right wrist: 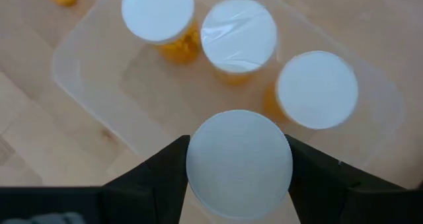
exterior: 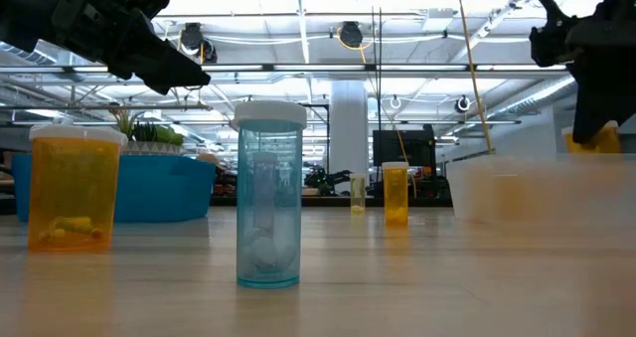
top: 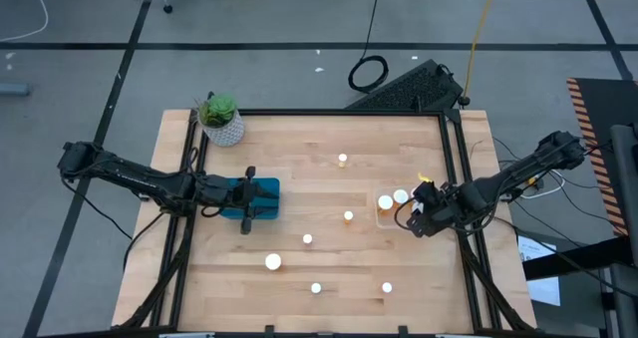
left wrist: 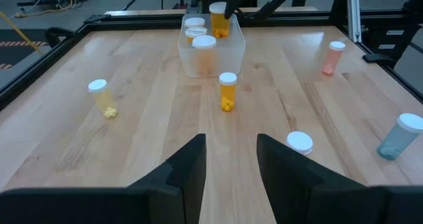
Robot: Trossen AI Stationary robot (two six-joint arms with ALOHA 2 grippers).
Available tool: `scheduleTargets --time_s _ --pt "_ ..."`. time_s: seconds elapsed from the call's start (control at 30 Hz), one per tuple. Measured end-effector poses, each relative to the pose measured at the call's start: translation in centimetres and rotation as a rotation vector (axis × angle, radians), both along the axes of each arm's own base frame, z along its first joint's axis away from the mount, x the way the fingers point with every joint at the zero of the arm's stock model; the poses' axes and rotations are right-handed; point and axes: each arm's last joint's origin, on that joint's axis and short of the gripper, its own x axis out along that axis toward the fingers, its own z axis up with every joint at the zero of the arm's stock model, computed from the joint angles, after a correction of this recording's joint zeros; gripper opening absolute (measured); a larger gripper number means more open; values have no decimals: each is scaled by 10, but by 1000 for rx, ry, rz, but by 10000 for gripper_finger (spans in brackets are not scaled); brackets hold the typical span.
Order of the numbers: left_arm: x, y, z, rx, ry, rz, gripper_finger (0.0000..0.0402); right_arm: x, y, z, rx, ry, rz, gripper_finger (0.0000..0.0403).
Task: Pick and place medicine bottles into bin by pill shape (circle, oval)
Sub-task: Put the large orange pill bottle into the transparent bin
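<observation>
I am holding a white-capped medicine bottle (right wrist: 238, 158) in the right hand (right wrist: 238, 168) directly above the clear bin (right wrist: 79, 85); next, I judge, lowering and releasing. Left hand (left wrist: 230, 161) is idling, fingers narrowly parted.

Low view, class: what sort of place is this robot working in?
Probably a robotics lab or workshop: ceiling strip lights over an open hall, a framed wooden table on taped floor, trailing cables.

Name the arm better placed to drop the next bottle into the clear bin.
Right. Its tool is shut on a white-capped bottle directly above the clear bin, which already holds three bottles. The left tool is open and empty, over the blue bin across the table.
</observation>
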Motion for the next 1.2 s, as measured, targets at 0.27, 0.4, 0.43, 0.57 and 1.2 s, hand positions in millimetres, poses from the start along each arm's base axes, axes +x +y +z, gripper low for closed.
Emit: scheduleTargets --time_s 0.27,0.4,0.43,0.57,1.2 --pt "0 0 0 -1 -1 0 138 -2 -1 -5 -6 12 6 238" --pt "0 0 0 -1 -1 0 138 -2 -1 -5 -5 13 6 253" --pt "0 0 0 -1 -1 0 138 -2 -1 -5 -4 14 7 257" --pt "0 0 0 -1 -1 0 138 -2 -1 -5 -5 15 16 267" --pt "-2 -13 2 -85 -11 -42 138 47 33 34 -223 -610 406 265"
